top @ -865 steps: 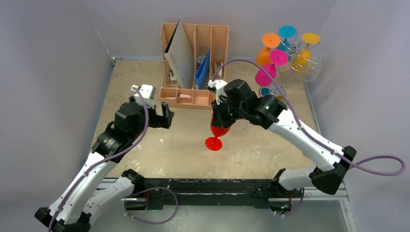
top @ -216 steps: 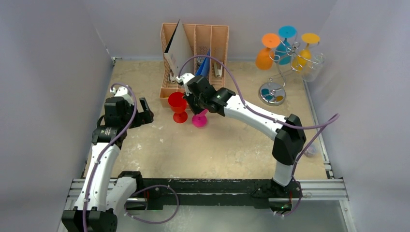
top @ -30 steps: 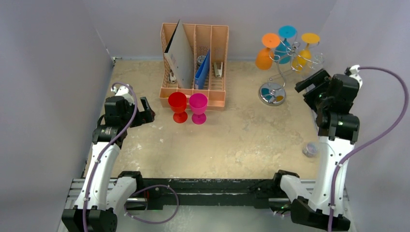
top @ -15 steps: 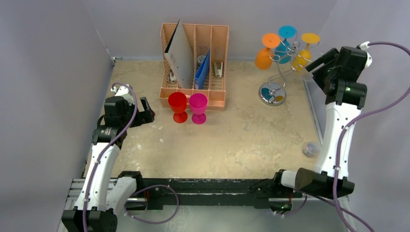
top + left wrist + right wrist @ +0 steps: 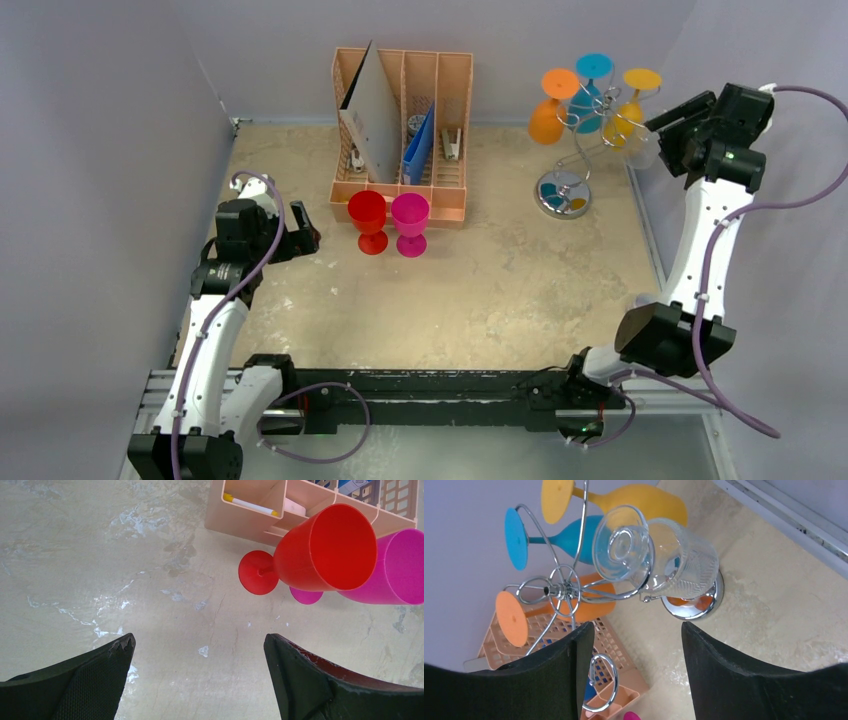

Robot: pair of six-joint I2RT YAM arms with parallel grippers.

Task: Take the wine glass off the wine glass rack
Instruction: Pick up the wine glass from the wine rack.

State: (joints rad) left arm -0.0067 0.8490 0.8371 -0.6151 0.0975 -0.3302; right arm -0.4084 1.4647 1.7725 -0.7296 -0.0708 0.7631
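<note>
Wire rack (image 5: 583,135) at the far right corner of the counter (image 5: 500,290): silver loops curl off a bent stem that stands on a shiny round disc. Four glasses hang from it by their feet, bowls down and tilted outward. They are an orange glass (image 5: 547,112), a blue glass (image 5: 590,88), a yellow glass (image 5: 628,108) and, on the side nearest the right wall, a clear glass (image 5: 664,562). Seen from the right wrist, the clear glass has a cut, ribbed bowl and a round foot caught in one of the loops. It hangs on the rack, not lifted off.

Right arm stands tall, with its elbow low near the counter's right edge, the forearm rising steeply and the wrist bent over toward the rack. The right hand (image 5: 636,632) points at the clear glass and sits just beside it. Its two fingers are parted, and the glass lies ahead of the tips rather than between them. It grips nothing, and I can't see it touching the glass.

Left arm is folded at the counter's left side, wrist tipped down. The left hand (image 5: 199,642) is spread wide and empty over bare counter. Ahead of it a red glass (image 5: 320,550) and a pink glass (image 5: 395,567) stand upright side by side, in front of a peach organiser (image 5: 452,100).
</note>
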